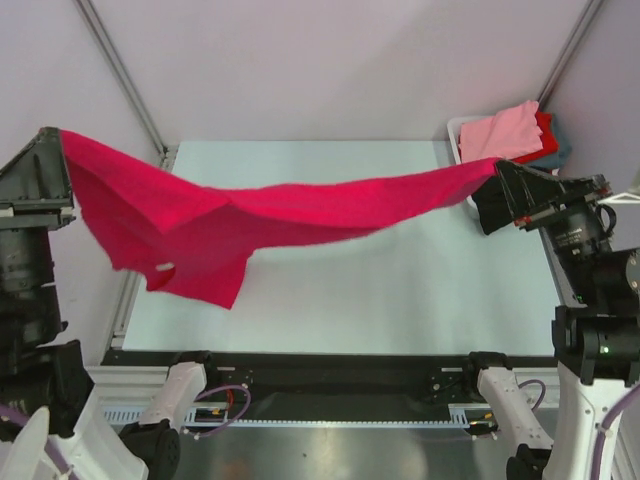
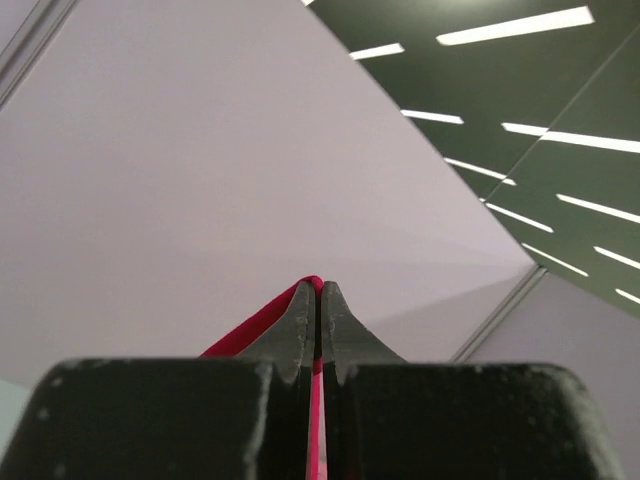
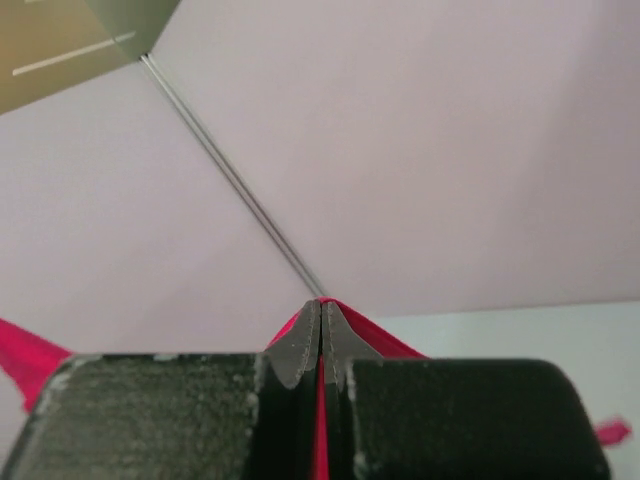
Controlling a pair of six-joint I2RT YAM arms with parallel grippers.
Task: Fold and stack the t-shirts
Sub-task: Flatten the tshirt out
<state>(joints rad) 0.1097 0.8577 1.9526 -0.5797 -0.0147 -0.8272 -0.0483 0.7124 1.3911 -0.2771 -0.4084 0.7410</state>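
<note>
The crimson-magenta t-shirt (image 1: 260,215) hangs stretched in the air above the table between my two grippers, sagging in the middle with a flap drooping at lower left. My left gripper (image 1: 58,140) is raised at the far left and shut on one edge of the shirt; red cloth shows between its fingertips (image 2: 319,290). My right gripper (image 1: 498,168) is raised at the right and shut on the opposite edge; red cloth shows between its fingertips (image 3: 321,308). Light pink (image 1: 505,130), red (image 1: 545,128) and grey-teal (image 1: 562,140) t-shirts lie piled at the back right. The black one is at the front of the pile.
A white bin (image 1: 458,135) at the table's back right corner holds the pile of shirts. The pale table surface (image 1: 400,290) lies below the hanging shirt. Pale tent walls with a metal pole (image 1: 120,70) stand behind.
</note>
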